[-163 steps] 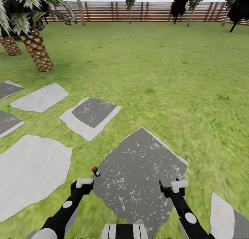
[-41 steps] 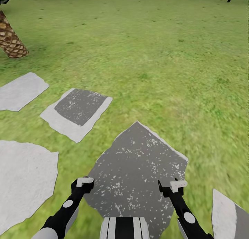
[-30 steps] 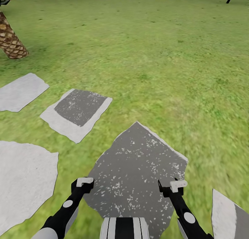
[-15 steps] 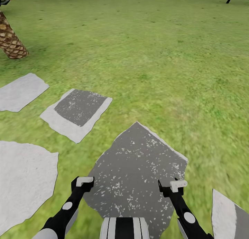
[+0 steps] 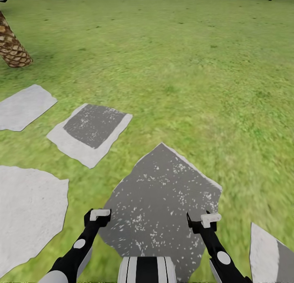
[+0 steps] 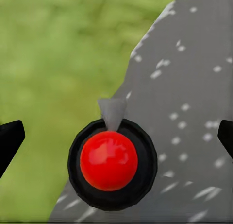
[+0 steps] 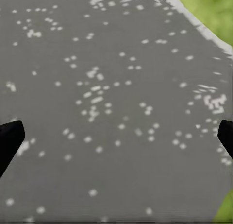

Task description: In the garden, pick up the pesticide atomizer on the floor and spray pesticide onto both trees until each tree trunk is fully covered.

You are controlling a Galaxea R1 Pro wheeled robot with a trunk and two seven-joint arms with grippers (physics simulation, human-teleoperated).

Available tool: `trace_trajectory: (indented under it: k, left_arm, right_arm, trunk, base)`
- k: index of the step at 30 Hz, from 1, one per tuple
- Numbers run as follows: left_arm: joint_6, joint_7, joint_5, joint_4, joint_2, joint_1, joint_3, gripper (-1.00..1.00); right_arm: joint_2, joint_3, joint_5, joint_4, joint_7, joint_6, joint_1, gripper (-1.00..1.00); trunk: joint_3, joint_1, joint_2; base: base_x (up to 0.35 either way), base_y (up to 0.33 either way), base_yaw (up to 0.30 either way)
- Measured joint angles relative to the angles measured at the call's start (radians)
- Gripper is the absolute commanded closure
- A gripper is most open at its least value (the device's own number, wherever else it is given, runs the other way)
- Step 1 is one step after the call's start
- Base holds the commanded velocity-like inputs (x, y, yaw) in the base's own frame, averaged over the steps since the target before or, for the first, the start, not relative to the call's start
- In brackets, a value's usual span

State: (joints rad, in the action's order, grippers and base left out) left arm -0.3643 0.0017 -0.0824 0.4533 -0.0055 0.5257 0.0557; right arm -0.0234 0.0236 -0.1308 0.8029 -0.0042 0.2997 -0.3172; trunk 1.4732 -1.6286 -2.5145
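Left wrist view: pesticide atomizer [image 6: 110, 161] centred beneath wide-spread left claw [image 6: 116, 136].

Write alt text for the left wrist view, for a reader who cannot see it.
Seen from straight above, the pesticide atomizer, a black round body with a glossy red cap and a small grey nozzle, stands at the edge of a dark speckled paving stone beside green grass. The left gripper's black fingertips sit wide apart on either side of it.

No legible text, label, brand, number or sign found on any surface inspected, in the head view or either wrist view.
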Motion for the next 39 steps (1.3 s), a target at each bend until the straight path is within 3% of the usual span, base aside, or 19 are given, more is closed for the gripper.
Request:
trace_trajectory:
  k: [11, 19, 39]
  left_arm:
    - [-0.003, 0.000, 0.002, 0.000, 0.000, -0.001, 0.000, -1.00]
    - [-0.004, 0.000, 0.002, 0.000, 0.000, -0.001, -0.001, -1.00]
    - [-0.008, 0.000, 0.006, 0.000, 0.001, -0.001, 0.001, -1.00]
  right_arm:
    - [0.000, 0.000, 0.000, 0.000, 0.000, 0.000, 0.000, -1.00]
    - [0.000, 0.000, 0.000, 0.000, 0.000, 0.000, 0.000, -1.00]
    - [0.000, 0.000, 0.000, 0.000, 0.000, 0.001, 0.000, -1.00]
  trunk:
    - [0.008, 0.000, 0.000]
    - [0.026, -0.002, -0.001]
    - [0.020, -0.002, -0.001]
  base:
    - [0.000, 0.000, 0.000]
    - [0.000, 0.000, 0.000]
    - [0.000, 0.000, 0.000]
